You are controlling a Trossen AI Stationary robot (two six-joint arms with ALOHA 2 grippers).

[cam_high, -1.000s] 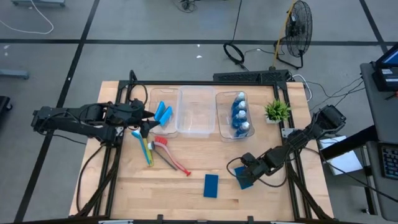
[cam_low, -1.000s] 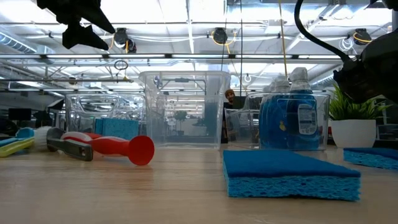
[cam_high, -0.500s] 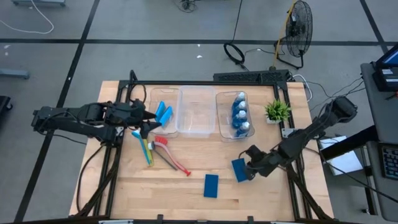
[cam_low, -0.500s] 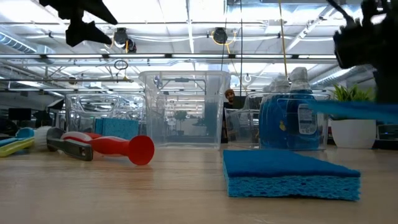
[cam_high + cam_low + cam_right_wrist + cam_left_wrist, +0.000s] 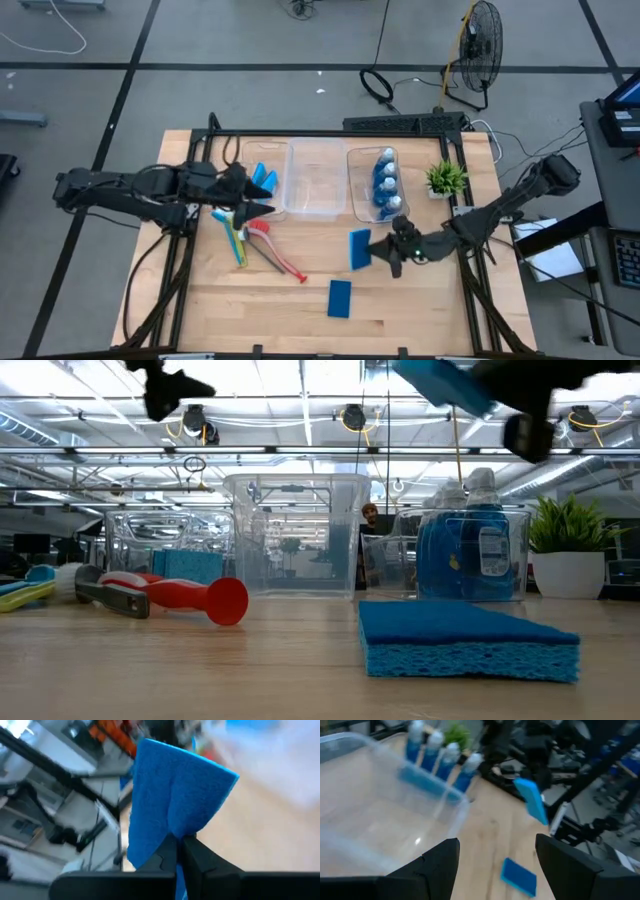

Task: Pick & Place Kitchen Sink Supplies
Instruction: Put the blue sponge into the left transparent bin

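My right gripper (image 5: 376, 250) is shut on a blue sponge (image 5: 360, 249), held in the air in front of the right bin; the low view shows that sponge (image 5: 440, 382) high up. A second sponge (image 5: 340, 298) lies flat on the table. Two more sponges (image 5: 263, 180) stand in the left bin. Blue-and-white bottles (image 5: 386, 185) stand in the right bin. The red brush (image 5: 278, 255), yellow-green brush (image 5: 237, 243) and light blue brush (image 5: 222, 216) lie on the table. My left gripper (image 5: 262, 206) is open, above the near edge of the left bin. My right gripper pinches the sponge between its two fingers (image 5: 169, 851) at one edge (image 5: 172, 827), where the foam is dented in. The fingers come roughly level from the table's right. The sponge is lifted clear and stands out tilted beyond the fingertips.
Three clear bins stand in a row at the far side; the middle bin (image 5: 315, 178) holds nothing I can see. A small potted plant (image 5: 445, 178) stands right of them. Bare wood lies around the loose sponge near the table's near edge.
My right gripper has risen from the table's near right part with the sponge and swung left and toward the bins; the sponge went from lying on the table to lifted clear. My left gripper has shifted a little to the right.
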